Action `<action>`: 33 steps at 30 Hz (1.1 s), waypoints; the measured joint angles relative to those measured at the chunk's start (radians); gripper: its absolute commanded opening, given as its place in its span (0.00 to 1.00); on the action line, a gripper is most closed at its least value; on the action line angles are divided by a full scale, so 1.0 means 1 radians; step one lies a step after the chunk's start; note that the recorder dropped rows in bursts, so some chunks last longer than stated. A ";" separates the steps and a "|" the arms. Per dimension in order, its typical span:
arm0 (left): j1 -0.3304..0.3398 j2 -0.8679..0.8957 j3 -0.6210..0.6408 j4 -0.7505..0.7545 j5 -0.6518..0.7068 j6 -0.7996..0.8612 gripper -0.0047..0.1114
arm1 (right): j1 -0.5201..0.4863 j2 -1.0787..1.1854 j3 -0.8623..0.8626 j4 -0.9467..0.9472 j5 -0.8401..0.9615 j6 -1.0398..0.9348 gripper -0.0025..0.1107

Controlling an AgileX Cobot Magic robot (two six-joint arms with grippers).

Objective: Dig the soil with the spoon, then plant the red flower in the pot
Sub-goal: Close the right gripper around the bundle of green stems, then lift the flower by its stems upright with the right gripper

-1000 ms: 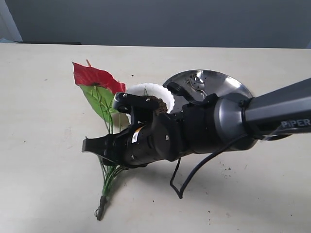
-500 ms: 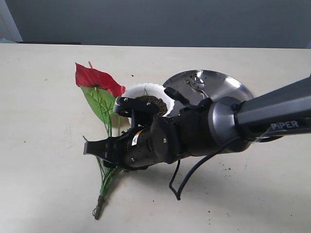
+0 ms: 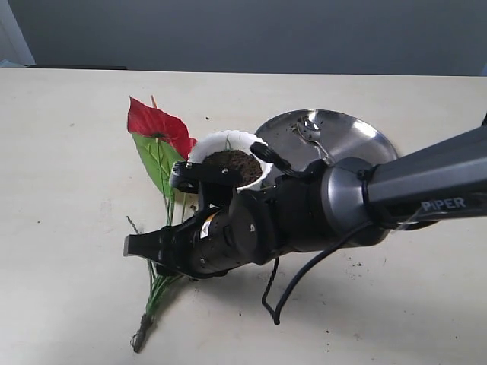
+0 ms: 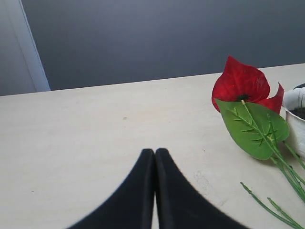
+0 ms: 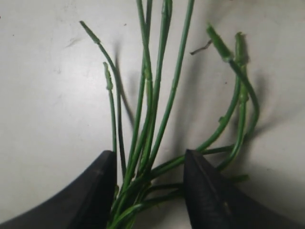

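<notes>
The red flower [image 3: 156,123] lies on the table left of the white pot [image 3: 199,146], its green stems running toward the near edge. Dark soil [image 3: 232,163] fills the pot. The spoon [image 3: 312,133] lies in the steel plate [image 3: 358,133] behind the pot. My right gripper [image 3: 144,249] reaches across from the right, low over the stems. In the right wrist view this gripper [image 5: 149,153] is open, with the stems [image 5: 143,95] between its fingers. My left gripper [image 4: 155,151] is shut and empty, left of the flower [image 4: 243,81] and pot [image 4: 295,100].
The right arm's thick body [image 3: 304,209] and its black cable [image 3: 293,285] cover the table in front of the pot and plate. Crumbs of soil [image 3: 354,262] lie scattered at the right. A green leaf [image 3: 156,160] spreads under the bloom.
The right gripper has moved slightly left and lower around the stems. The flower has turned: bloom shifted right, stem base moved left and nearer. More of the pot's soil shows.
</notes>
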 measured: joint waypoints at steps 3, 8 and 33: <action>0.000 0.000 0.000 0.000 0.000 0.000 0.04 | 0.000 0.000 0.000 0.000 0.002 0.000 0.42; 0.000 0.000 0.000 0.000 0.000 0.000 0.04 | 0.009 0.000 0.000 -0.004 0.028 0.000 0.42; 0.000 0.000 0.000 0.000 0.000 0.000 0.04 | 0.047 0.079 -0.185 -0.058 0.217 -0.006 0.02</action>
